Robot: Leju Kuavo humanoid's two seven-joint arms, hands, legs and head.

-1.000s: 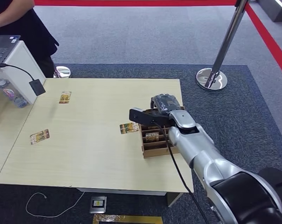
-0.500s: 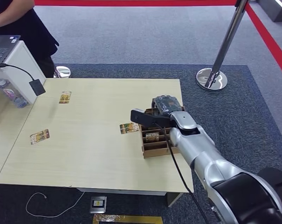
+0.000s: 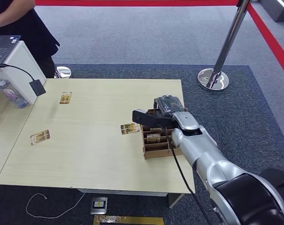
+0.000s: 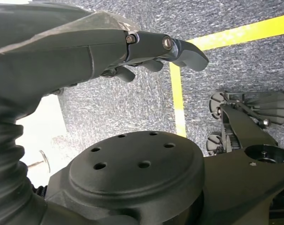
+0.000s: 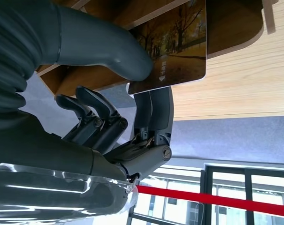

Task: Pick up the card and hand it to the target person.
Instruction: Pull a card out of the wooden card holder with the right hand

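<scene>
While your robot's right arm reached out over the near right part of the table (image 3: 90,154), its right hand (image 3: 165,107) sat over the far end of the wooden card rack (image 3: 158,145), and up close you could see the thumb (image 5: 108,49) pressed on the face of a card (image 5: 175,51) with a pair of fingers (image 5: 158,110) behind it, so the card was pinched between them. That card, printed with autumn trees, stood against the rack's brown wood; whether it had lifted clear of its slot, you could not tell. The other fingers of that hand were curled loosely beside the pinch, touching nothing. From the head you also saw another card (image 3: 153,137) sitting in a middle slot of the rack, a loose card (image 3: 129,128) lying flat just beside the rack's left side, and two more cards (image 3: 65,97) (image 3: 40,137) lying well apart on the left half of the table. Your left hand (image 4: 147,51) hung over grey carpet crossed by yellow tape (image 4: 177,101), fingers loosely stretched and holding nothing. A person (image 3: 23,23) in dark clothes stood at the far left corner, beside a laptop (image 3: 1,49) on a white stand, with a plastic bottle (image 3: 11,95) standing below it. A chrome post (image 3: 218,65) with red belt stood on the carpet beyond the table's far right corner
</scene>
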